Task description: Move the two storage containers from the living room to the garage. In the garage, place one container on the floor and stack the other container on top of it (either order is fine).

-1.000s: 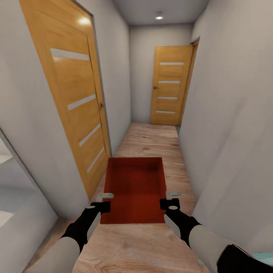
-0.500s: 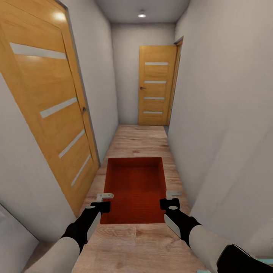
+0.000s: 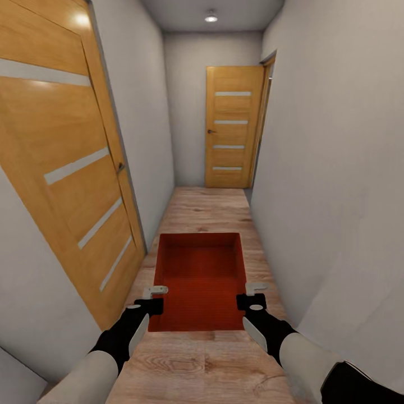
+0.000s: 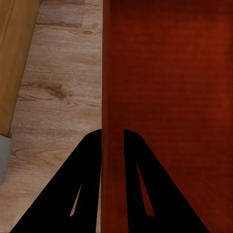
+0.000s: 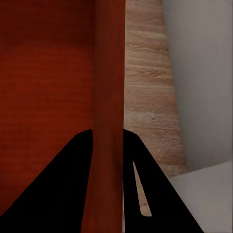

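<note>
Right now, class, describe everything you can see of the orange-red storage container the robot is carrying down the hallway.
The storage container is an open, empty, orange-red rectangular bin with thin walls and a flat, finely textured bottom, plastic by its look. It is held level above the wood plank floor, long axis pointing down the hallway. The left gripper clamps its left wall and the right gripper its right wall, each with one finger inside and one outside. Nothing else touches it.
</note>
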{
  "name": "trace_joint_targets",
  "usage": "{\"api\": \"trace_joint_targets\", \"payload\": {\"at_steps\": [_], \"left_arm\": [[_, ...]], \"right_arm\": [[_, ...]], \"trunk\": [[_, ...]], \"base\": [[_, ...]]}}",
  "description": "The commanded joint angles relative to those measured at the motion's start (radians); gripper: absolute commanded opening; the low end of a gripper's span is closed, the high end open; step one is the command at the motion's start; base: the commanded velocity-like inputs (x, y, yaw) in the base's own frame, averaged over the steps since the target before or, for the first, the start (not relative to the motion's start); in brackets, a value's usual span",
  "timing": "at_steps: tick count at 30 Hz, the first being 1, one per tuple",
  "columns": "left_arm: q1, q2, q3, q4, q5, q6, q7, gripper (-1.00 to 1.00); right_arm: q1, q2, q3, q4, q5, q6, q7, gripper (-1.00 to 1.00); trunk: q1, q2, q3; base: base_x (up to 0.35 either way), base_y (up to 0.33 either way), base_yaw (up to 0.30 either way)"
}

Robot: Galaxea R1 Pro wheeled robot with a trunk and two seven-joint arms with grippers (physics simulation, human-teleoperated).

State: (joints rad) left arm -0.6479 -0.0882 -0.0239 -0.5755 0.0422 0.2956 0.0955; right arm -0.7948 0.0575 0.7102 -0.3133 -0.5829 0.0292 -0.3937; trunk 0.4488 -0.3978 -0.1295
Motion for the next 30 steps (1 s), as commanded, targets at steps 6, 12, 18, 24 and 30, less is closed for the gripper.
{"api": "trace_joint_targets", "payload": {"at_steps": [6,12,18,24,30], "left_arm": [[-0.001,0.001,-0.008,-0.004,-0.002,-0.013,0.012,-1.00],[-0.001,0.001,-0.008,-0.004,-0.003,-0.013,0.012,-1.00],[-0.001,0.001,-0.009,-0.004,-0.003,-0.013,0.012,-1.00],[-0.001,0.001,-0.008,-0.004,-0.003,-0.013,0.012,-1.00],[-0.001,0.001,-0.009,-0.004,-0.003,-0.013,0.012,-1.00]], "right_arm": [[-0.001,-0.002,0.012,0.025,-0.024,0.037,-0.011,-1.00],[-0.001,-0.002,0.012,0.025,-0.024,0.037,-0.010,-1.00],[-0.001,-0.002,0.012,0.025,-0.025,0.037,-0.011,-1.00],[-0.001,-0.002,0.012,0.025,-0.025,0.037,-0.011,-1.00],[-0.001,-0.002,0.012,0.025,-0.025,0.037,-0.011,-1.00]], "trunk": [[0.001,-0.002,-0.002],[0.001,-0.002,-0.002],[0.001,-0.002,-0.002],[0.001,-0.002,-0.002],[0.001,-0.002,-0.002]], "base": [[0.323,0.079,0.000],[0.323,0.079,0.000],[0.323,0.079,0.000],[0.323,0.079,0.000],[0.323,0.079,0.000]]}}
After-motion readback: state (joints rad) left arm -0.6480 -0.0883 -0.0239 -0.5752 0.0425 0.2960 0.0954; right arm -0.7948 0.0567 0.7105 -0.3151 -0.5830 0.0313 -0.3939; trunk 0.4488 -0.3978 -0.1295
